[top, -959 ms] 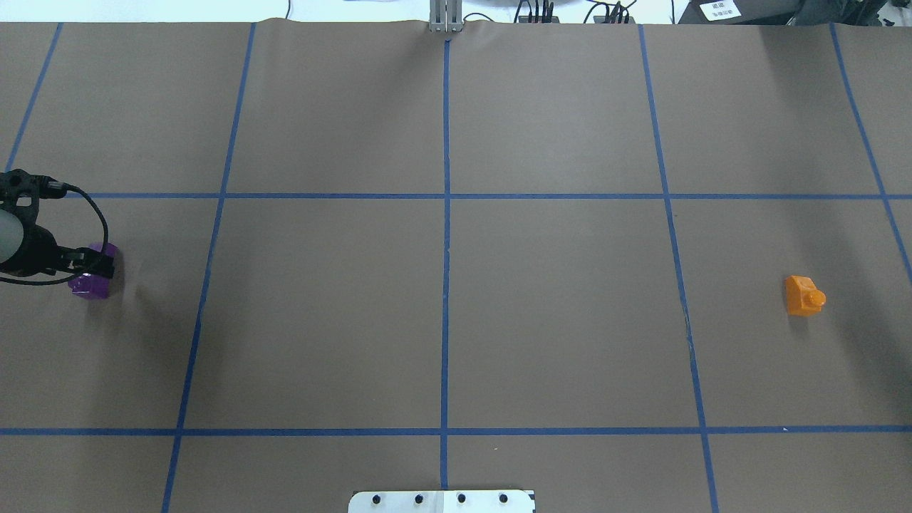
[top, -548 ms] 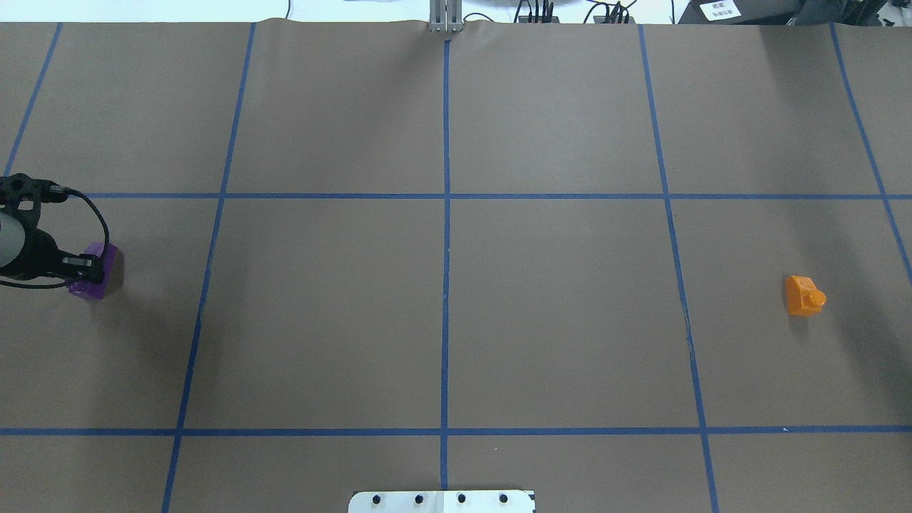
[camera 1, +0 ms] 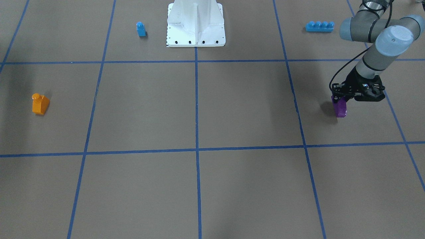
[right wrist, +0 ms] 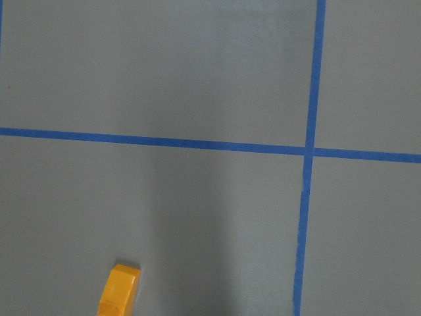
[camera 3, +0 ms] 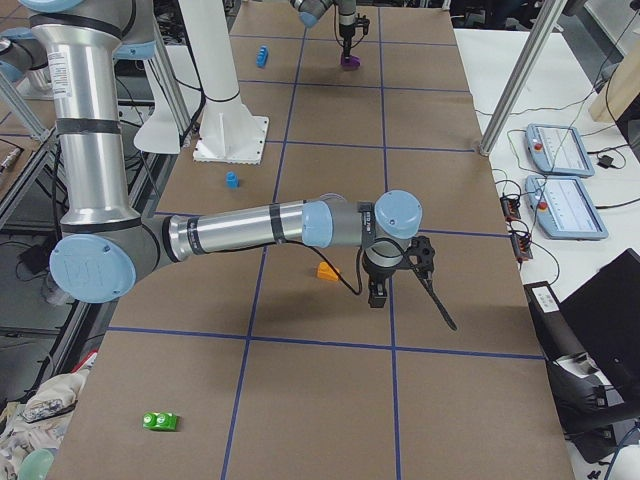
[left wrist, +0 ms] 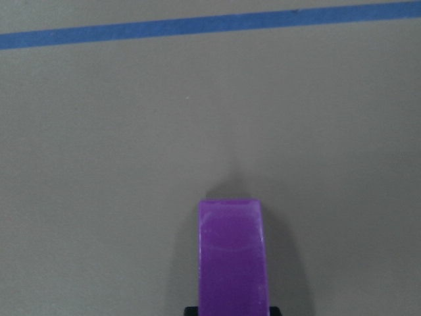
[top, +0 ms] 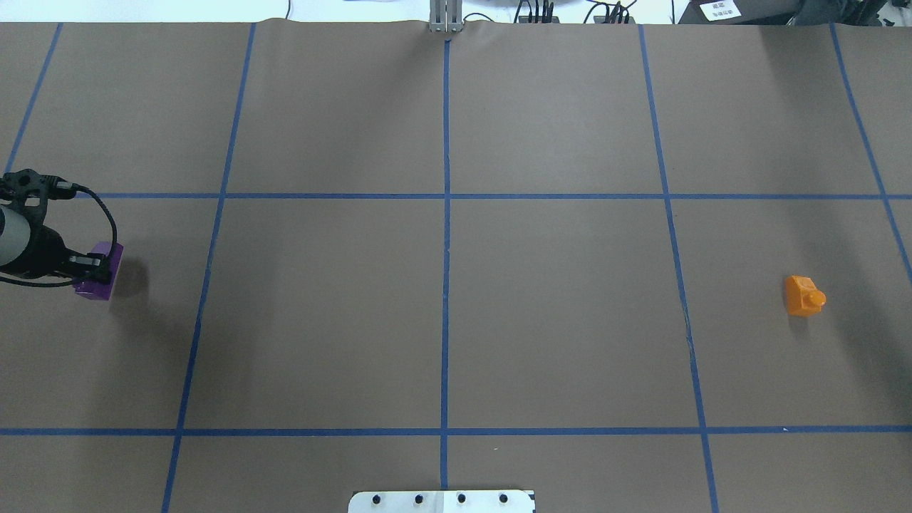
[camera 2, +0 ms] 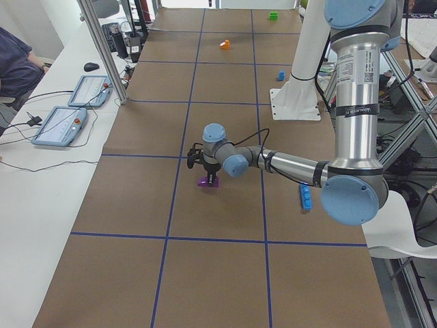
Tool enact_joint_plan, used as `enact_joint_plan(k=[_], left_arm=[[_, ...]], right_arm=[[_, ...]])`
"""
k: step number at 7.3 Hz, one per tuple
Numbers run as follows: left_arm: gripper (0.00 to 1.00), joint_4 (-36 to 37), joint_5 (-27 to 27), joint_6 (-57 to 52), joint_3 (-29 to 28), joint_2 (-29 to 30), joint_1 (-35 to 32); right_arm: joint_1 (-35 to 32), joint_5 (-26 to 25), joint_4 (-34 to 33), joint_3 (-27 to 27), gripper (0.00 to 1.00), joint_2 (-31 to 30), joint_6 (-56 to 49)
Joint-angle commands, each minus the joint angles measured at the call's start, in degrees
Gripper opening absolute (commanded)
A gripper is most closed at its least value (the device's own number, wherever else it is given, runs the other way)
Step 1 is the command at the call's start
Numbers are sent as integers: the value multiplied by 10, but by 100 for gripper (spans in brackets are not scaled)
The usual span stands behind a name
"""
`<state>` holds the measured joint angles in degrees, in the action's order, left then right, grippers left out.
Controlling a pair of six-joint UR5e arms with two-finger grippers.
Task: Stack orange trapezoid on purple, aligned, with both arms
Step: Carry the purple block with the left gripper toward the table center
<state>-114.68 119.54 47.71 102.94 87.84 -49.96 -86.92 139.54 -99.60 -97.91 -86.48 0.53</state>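
The purple brick [top: 100, 274] is at the table's far left, clamped between the fingers of my left gripper [top: 91, 264], which is shut on it. It seems to hang just above the paper, with its shadow off to one side. It also shows in the front view [camera 1: 340, 108] and fills the lower middle of the left wrist view [left wrist: 233, 257]. The orange trapezoid [top: 804, 296] lies alone at the far right, stud up. My right gripper [camera 3: 378, 290] shows only in the exterior right view, hovering just beside the orange trapezoid [camera 3: 326, 270]. I cannot tell whether it is open or shut.
The white pedestal base [camera 1: 196, 23] stands at the robot's side of the table. A small blue brick [camera 1: 141, 29] and a long blue brick [camera 1: 319, 26] lie near it. A green brick [camera 3: 160, 421] lies beyond my right arm. Blue tape lines grid the brown paper.
My left gripper has closed on the purple brick and turned it squarer. Its shadow has drawn away to the right, as if lifted. The orange trapezoid has not moved.
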Motion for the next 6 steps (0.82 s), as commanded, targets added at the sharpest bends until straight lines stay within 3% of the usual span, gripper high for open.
enact_joint_plan(k=[1,2,3,4,6], left_arm=[[0,154,2,-2,69,97,0],[0,165,-12,-2,64,163,20],[0,223,-50,-2,48,228,77],[0,248,-98,-4,-2,322,97],[0,247,-113,2,-107,446,133]], right_arm=[[0,0,-1,0,100,0,0],[0,0,-1,0,100,0,0],[0,-1,0,3,100,0,0],[4,-5,2,6,100,0,-4],[7,-2,2,9,100,1,-1]])
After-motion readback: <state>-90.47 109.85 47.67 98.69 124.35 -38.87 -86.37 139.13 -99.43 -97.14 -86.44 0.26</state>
